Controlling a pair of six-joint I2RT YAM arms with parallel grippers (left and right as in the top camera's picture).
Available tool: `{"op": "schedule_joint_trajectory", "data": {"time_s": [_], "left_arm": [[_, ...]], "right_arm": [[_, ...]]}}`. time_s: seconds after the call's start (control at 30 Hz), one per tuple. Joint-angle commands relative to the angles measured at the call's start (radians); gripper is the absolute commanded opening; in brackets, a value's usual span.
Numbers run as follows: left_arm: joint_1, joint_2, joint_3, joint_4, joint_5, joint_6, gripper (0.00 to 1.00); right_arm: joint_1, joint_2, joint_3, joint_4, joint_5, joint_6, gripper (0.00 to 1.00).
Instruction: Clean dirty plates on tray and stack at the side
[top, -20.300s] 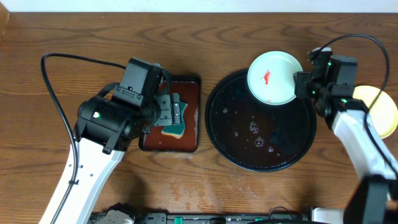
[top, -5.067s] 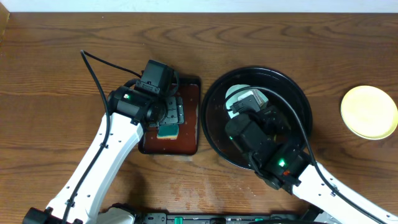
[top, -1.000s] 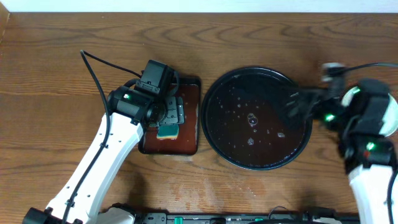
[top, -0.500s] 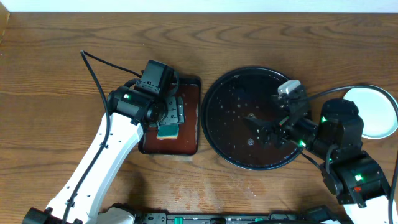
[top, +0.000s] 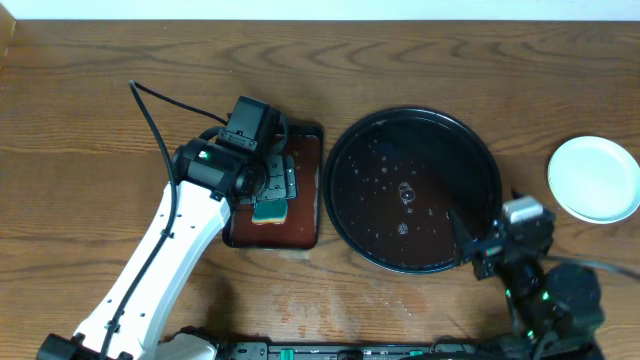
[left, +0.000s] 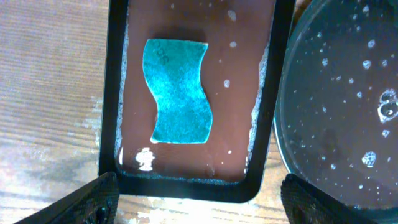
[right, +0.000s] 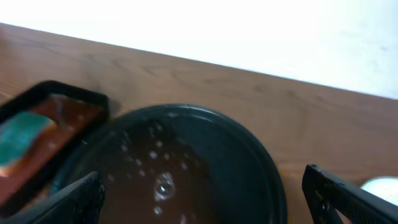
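Observation:
The round black tray (top: 372, 222) holds only water drops; no plates lie on it. One white plate (top: 595, 178) rests on the table to the tray's right, and its edge shows in the right wrist view (right: 380, 185). My right gripper (top: 476, 246) hovers open at the tray's near right rim, tilted toward the tray (right: 205, 149), with nothing between its fingers (right: 69, 202). My left gripper (top: 272, 186) hangs open above the teal sponge (left: 179, 91), apart from it.
The sponge lies in a wet rectangular reddish-brown tray (left: 239, 81) just left of the black tray (left: 348, 106). A black cable (top: 150, 110) loops over the table behind the left arm. The table's far edge meets a white wall (right: 249, 31).
The right arm has swung from the white plate at the right, across the tray's right side, back to the near right rim. The plate now shows fully. Left arm lowered.

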Motion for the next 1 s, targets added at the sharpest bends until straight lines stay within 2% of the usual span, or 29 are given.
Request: {"op": "schedule_joint_trajectory", "data": {"time_s": [0.0, 0.13, 0.4, 0.97], "left_arm": [[0.002, 0.000, 0.011, -0.002, -0.003, -0.002, 0.84], [0.002, 0.000, 0.011, -0.002, -0.003, -0.002, 0.84], [0.002, 0.000, 0.011, -0.002, -0.003, -0.002, 0.84], [0.002, 0.000, 0.011, -0.002, -0.003, -0.002, 0.84]], "right_arm": [[-0.021, -0.123, -0.095, 0.004, 0.030, -0.016, 0.99], [-0.021, -0.234, -0.205, 0.045, 0.029, -0.016, 0.99], [-0.021, -0.238, -0.426, 0.389, 0.031, -0.016, 0.99], [-0.021, -0.236, -0.425, 0.385, 0.027, -0.016, 0.99]]}}
